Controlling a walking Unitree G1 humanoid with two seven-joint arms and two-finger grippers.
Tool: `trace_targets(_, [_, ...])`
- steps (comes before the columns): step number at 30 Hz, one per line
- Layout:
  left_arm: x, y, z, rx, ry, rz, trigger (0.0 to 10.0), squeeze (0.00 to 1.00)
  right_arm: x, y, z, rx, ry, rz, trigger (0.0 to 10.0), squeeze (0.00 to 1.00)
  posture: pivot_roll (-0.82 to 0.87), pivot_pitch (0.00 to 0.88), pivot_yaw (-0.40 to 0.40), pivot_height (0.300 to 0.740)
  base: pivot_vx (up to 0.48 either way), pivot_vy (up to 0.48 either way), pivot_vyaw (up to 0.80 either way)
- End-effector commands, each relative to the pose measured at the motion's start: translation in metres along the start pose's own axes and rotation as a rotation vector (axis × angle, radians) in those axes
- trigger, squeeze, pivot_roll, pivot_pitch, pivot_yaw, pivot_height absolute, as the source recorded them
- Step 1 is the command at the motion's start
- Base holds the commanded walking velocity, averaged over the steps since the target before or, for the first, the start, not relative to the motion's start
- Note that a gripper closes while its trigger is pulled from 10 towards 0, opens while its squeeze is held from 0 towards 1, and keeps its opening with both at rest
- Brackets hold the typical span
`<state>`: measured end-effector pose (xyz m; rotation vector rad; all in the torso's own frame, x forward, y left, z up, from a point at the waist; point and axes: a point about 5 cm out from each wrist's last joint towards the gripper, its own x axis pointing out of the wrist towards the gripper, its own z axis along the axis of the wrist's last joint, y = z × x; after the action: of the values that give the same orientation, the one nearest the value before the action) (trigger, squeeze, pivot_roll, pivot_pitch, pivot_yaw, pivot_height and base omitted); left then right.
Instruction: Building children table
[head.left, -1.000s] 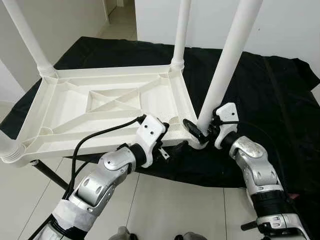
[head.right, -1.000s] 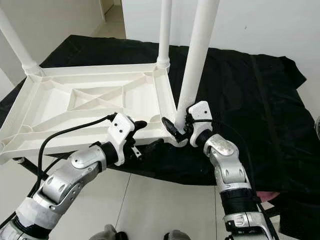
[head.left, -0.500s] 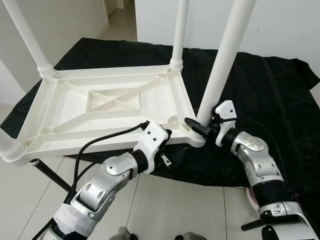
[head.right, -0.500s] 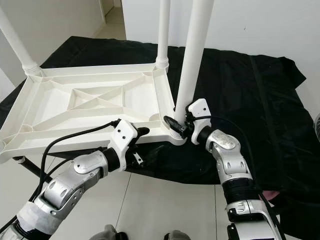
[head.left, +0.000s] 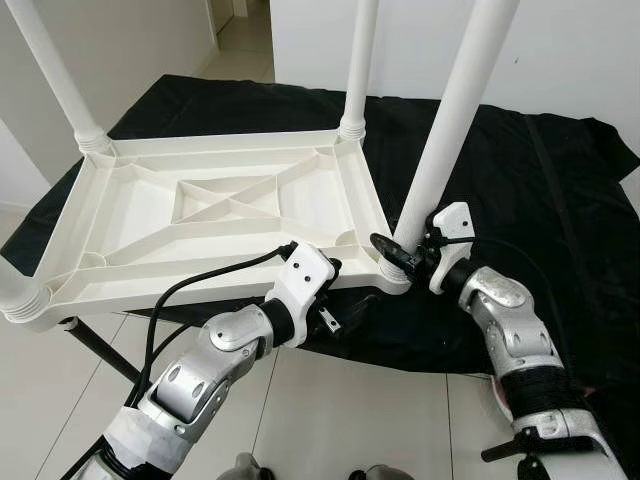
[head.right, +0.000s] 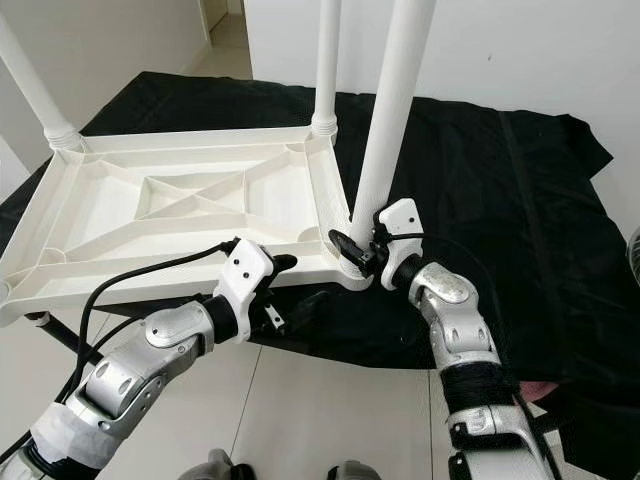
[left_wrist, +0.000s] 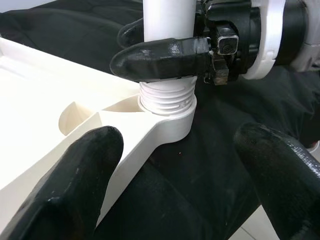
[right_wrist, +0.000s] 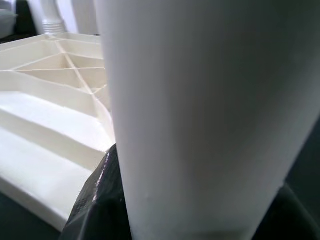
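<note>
The white plastic tabletop (head.left: 200, 215) lies upside down on a black cloth. A thick white leg (head.left: 450, 130) stands in its near right corner socket, its threaded base (left_wrist: 167, 97) partly screwed in. My right gripper (head.left: 405, 255) is shut on this leg just above the thread, one black finger (left_wrist: 160, 52) across its front. In the right wrist view the leg (right_wrist: 210, 115) is pressed between the fingers (right_wrist: 100, 200). My left gripper (head.left: 345, 290) is open at the tabletop's near edge, just left of that corner, holding nothing.
Legs stand in the far left corner (head.left: 60, 80) and far right corner (head.left: 358, 70); a leg base sits at the near left corner (head.left: 20, 295). The black cloth (head.left: 540, 190) spreads to the right. A thin black support strut (head.left: 100, 350) slants over the pale tiled floor (head.left: 330, 420).
My left arm has sunk slightly and pushed closer to the near right corner. The right gripper stays shut on the leg, whose top has swayed a little.
</note>
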<state>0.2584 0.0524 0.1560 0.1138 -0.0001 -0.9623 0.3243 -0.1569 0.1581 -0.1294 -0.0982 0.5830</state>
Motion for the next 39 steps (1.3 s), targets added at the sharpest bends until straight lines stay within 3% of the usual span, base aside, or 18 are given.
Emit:
trace_targets(1, [-0.001,-0.006,0.001,0.011,0.007,-0.117,10.0,0.0,0.0,0.005,-0.007,0.033,0.037,-0.064,10.0,0.0,-0.07,0.069,0.016,0.74,0.0,0.0,0.0])
trace_targets(2, [-0.001,-0.006,0.001,0.011,0.007,-0.117,10.0,0.0,0.0,0.005,-0.007,0.033,0.037,-0.064,10.0,0.0,-0.07,0.069,0.016,0.74,0.0,0.0,0.0])
trace_targets(5, [-0.002,-0.002,0.001,0.018,0.008,-0.111,10.0,0.0,-0.003,0.013,-0.012,0.066,0.089,-0.235,10.0,0.0,-0.07,0.06,0.012,0.74,0.0,0.0,0.0])
trace_targets(8, [-0.002,-0.001,0.001,0.02,0.007,-0.108,10.0,0.0,-0.005,0.016,-0.012,0.078,0.097,-0.312,10.0,0.0,-0.08,0.054,0.012,0.74,0.0,0.0,0.0])
trace_targets(9, [-0.002,0.0,0.002,0.023,0.007,-0.107,10.0,0.0,-0.007,0.021,-0.01,0.077,0.101,-0.405,10.0,0.0,-0.08,0.054,0.012,0.74,0.0,0.0,0.0])
trace_targets(12, [-0.001,0.0,0.002,0.027,0.006,-0.109,10.0,0.0,-0.009,0.026,-0.009,0.076,0.112,-0.483,10.0,0.0,-0.08,0.057,0.011,0.74,0.0,0.0,0.0])
trace_targets(16, [-0.001,0.001,0.002,0.029,0.005,-0.11,10.0,0.0,-0.009,0.029,-0.009,0.076,0.119,-0.508,10.0,0.0,-0.08,0.057,0.011,0.74,0.0,0.0,0.0])
trace_targets(19, [-0.002,0.005,0.004,0.044,0.008,-0.108,10.0,0.0,-0.008,0.041,-0.002,0.104,0.099,-0.608,10.0,0.0,-0.08,0.062,0.009,0.74,0.0,0.0,0.0])
trace_targets(24, [-0.003,0.006,0.004,0.046,0.009,-0.105,10.0,0.0,-0.006,0.043,0.0,0.118,0.091,-0.596,10.0,0.0,-0.08,0.059,0.013,0.74,0.0,0.0,0.0])
trace_targets(25, [-0.002,0.007,0.004,0.048,0.008,-0.105,10.0,0.0,-0.006,0.042,0.002,0.119,0.073,-0.582,10.0,1.0,-0.09,0.056,0.015,0.74,0.0,0.0,0.0])
trace_targets(31, [-0.001,0.007,0.005,0.05,0.005,-0.107,10.0,0.0,-0.004,0.042,0.009,0.131,0.036,-0.534,10.0,1.0,-0.09,0.053,0.016,0.74,0.0,0.0,0.0])
trace_targets(38, [-0.001,0.005,0.006,0.049,0.001,-0.116,10.0,0.0,-0.003,0.037,0.013,0.103,0.016,-0.381,10.0,1.0,-0.09,0.052,0.02,0.74,0.0,0.0,0.0])
trace_targets(39, [-0.001,0.004,0.006,0.048,0.002,-0.119,10.0,0.0,-0.003,0.036,0.011,0.082,0.028,-0.321,10.0,0.0,-0.09,0.05,0.021,0.74,0.0,0.0,0.0])
